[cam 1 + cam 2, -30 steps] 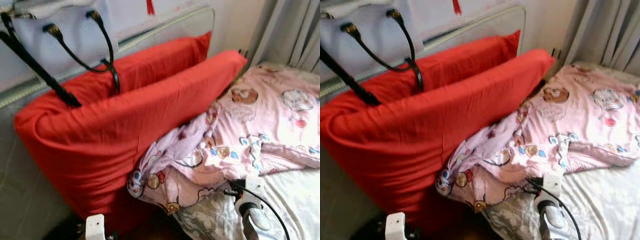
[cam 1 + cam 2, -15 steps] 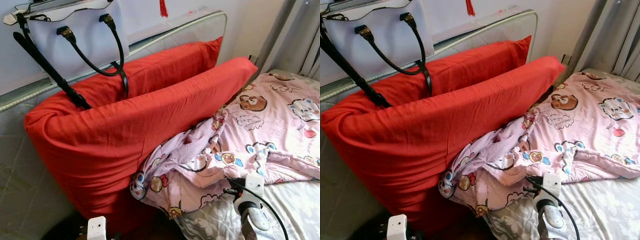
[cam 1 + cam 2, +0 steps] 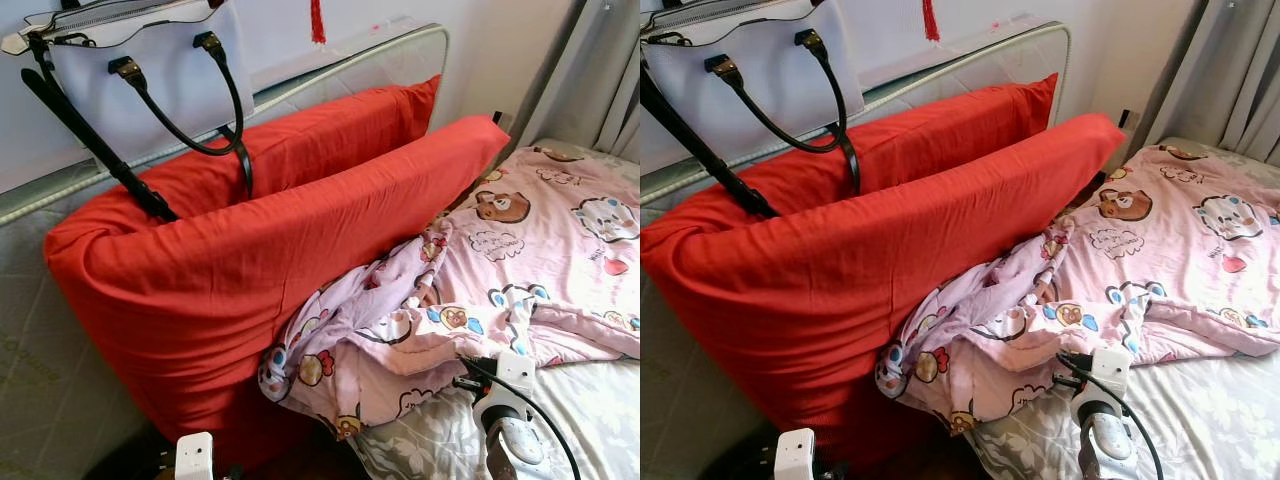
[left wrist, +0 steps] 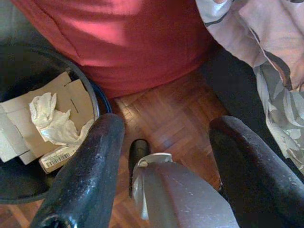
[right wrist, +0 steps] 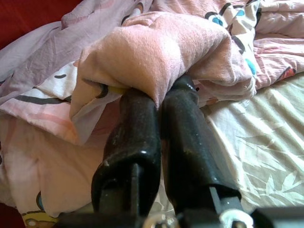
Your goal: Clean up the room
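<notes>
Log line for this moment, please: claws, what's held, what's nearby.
right claw: shut on pink cartoon blanket | left claw: open, above wood floor by trash bin | folded red mattress pad: against upright mattress

The right gripper's (image 5: 156, 90) fingertips were buried under a fold of the pink cartoon-print blanket (image 5: 156, 52). The pale lilac handbag with black straps (image 3: 150, 70) was cut off at the upper left edge. The black round bin (image 4: 97, 102) ran off the left frame edge.

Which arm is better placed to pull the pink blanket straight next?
Right. Its end effector is shut on a fold of the blanket on the bed. The left end effector hangs open over the floor beside the bin.
</notes>
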Controlling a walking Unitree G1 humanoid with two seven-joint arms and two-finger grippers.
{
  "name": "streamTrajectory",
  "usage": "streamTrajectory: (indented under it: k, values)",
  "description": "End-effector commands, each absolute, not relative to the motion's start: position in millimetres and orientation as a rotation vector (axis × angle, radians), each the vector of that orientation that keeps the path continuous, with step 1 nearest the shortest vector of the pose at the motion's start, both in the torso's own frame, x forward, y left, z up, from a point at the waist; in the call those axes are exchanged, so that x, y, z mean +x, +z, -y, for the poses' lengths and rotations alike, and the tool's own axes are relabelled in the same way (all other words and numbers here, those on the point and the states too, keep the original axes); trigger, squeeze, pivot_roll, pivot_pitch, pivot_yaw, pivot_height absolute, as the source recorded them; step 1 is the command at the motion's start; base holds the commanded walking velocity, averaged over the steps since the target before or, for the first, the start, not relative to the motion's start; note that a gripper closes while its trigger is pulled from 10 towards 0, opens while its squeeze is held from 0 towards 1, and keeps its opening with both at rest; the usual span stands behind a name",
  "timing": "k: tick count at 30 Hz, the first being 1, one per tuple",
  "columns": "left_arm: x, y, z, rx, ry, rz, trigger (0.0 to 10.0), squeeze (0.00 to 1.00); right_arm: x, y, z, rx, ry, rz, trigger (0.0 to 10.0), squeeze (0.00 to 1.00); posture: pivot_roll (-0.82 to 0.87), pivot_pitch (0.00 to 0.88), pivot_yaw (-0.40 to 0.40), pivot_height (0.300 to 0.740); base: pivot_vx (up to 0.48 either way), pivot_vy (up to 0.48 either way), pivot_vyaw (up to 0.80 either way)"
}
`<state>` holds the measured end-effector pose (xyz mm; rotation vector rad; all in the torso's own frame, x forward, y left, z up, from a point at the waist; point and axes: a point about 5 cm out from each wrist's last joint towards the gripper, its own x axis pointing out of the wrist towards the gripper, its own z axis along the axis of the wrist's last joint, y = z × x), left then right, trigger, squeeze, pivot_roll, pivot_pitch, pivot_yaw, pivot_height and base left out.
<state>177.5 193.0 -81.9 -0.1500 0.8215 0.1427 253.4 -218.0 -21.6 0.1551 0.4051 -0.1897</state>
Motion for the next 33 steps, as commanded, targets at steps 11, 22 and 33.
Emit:
streamTrajectory:
  k: [11,22,33]
  values:
    - [176.3,-82.6,-195.5,-0.132,0.131,-0.840,10.0,0.00,252.3,-20.4,221.2,0.149,-0.214,-0.387,10.0,0.00,-0.09,0.000,0.028,0.740,-0.281,0.000,0.00]
    - [177.0,-82.4,-195.1,-0.127,0.123,-0.840,10.0,0.00,253.5,-16.1,229.6,0.121,-0.262,-0.362,10.0,0.00,-0.09,0.000,0.029,0.740,-0.298,0.000,0.00]
    - [177.3,-82.2,-195.1,-0.121,0.115,-0.841,10.0,0.00,256.5,-10.5,235.9,0.093,-0.303,-0.332,10.0,0.00,-0.09,0.000,0.029,0.740,-0.298,0.000,0.00]
